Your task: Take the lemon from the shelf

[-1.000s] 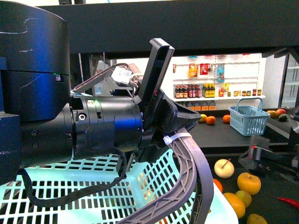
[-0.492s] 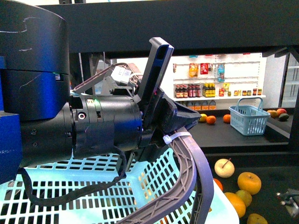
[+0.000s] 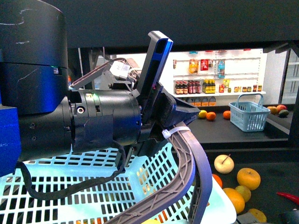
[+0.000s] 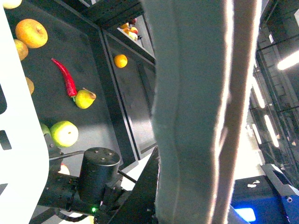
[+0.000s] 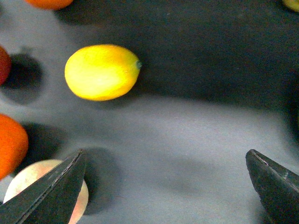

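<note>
The lemon (image 5: 102,72) is bright yellow and oval and lies on the dark shelf deck (image 5: 196,140). My right gripper (image 5: 166,184) is open and empty just above the deck. The lemon lies ahead of its jaws, off to one side and apart from both fingers (image 5: 53,189). My left gripper (image 3: 180,116) is shut on the grey basket handle (image 3: 187,158) and holds the pale cyan basket (image 3: 70,186) up in front of the shelf (image 3: 280,177). The handle (image 4: 196,112) fills the left wrist view. I cannot tell which fruit in the front view is the lemon.
Around the lemon lie an orange fruit (image 5: 9,144), a pale peach-coloured fruit (image 5: 28,179) under one finger, and a red fruit (image 5: 2,65). The deck also holds a cream fruit with stem (image 3: 224,164), oranges (image 3: 248,178), a red chili (image 3: 287,197). A blue basket (image 3: 248,114) stands far back.
My right arm has dropped from the middle right of the front view to its bottom right corner. The left arm and basket have barely shifted.
</note>
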{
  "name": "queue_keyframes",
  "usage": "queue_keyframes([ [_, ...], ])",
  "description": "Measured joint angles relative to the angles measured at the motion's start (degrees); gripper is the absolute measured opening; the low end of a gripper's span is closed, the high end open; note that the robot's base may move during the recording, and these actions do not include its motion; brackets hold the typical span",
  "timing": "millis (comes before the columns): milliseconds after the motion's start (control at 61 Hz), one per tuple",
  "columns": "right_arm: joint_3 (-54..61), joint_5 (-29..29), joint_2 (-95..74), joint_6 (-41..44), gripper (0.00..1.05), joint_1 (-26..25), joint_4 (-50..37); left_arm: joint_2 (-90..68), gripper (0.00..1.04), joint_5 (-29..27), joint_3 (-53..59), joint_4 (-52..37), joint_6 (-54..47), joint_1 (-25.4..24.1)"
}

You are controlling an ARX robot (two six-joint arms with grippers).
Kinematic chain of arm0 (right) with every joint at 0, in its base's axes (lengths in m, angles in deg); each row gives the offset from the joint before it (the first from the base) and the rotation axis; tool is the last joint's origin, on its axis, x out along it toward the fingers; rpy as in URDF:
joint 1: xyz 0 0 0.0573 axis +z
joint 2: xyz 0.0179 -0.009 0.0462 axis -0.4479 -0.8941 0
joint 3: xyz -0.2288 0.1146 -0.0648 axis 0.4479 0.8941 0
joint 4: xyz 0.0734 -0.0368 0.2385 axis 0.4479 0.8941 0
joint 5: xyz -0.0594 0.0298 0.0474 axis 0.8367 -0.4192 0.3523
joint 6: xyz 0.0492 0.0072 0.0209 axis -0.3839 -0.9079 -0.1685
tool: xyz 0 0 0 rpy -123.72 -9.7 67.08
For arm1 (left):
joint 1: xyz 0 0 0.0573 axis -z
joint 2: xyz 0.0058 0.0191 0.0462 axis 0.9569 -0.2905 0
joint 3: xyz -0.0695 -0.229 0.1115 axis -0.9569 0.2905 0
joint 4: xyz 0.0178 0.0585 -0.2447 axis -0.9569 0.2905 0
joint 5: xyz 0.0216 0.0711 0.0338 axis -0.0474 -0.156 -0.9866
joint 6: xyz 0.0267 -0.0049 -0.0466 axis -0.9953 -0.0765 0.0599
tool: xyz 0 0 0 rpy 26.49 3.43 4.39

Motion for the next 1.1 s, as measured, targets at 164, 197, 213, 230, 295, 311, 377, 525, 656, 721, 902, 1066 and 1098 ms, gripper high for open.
queue_keyframes([
  [164,-2.1,-5.4,-2.1,7.8,1.02,0.2,-1.8,0.0,0.07,0.1,0.0,0.0,0.0,0.0],
  [197,-2.5,-6.6,-2.7,9.9,1.02,0.2,-2.3,0.0,0.07,0.1,0.0,0.0,0.0,0.0],
  [213,-2.7,-7.0,-2.9,10.3,1.02,0.2,-2.2,0.0,0.07,0.1,0.0,0.0,0.0,0.0],
  [230,-2.9,-7.4,-3.0,11.4,1.02,0.2,-2.1,0.0,0.07,0.1,0.0,0.0,0.0,0.0],
  [295,-5.7,-8.6,-5.5,17.7,1.02,0.2,0.0,0.0,0.07,-0.1,0.0,0.0,0.0,0.0],
  [311,-6.5,-8.6,-6.2,19.0,1.02,0.2,0.3,0.0,0.07,-0.1,0.0,0.0,0.0,0.0],
  [377,-10.0,-8.4,-9.6,21.8,1.02,0.0,0.6,0.0,0.07,0.0,0.0,0.0,0.0,0.0],
  [525,-18.1,-10.5,-14.8,23.5,1.02,-0.3,2.1,0.0,0.07,0.0,0.0,0.0,0.0,0.0],
  [656,-24.0,-11.4,-18.0,24.0,1.02,0.0,2.8,0.0,0.07,0.1,0.0,0.0,0.0,0.0],
  [721,-26.3,-11.6,-19.5,24.0,1.02,0.2,3.1,0.0,0.07,0.0,0.0,0.0,0.0,0.0],
  [902,-31.9,-10.8,-23.4,24.3,1.02,0.7,4.2,0.0,0.07,0.0,0.0,0.0,0.0,0.0],
  [1066,-35.2,-10.2,-25.7,24.3,1.02,1.5,5.0,0.0,0.07,0.0,0.0,0.0,0.0,0.0],
  [1098,-36.1,-9.7,-26.2,24.3,1.02,1.7,5.0,0.0,0.07,0.0,0.0,0.0,0.0,0.0],
])
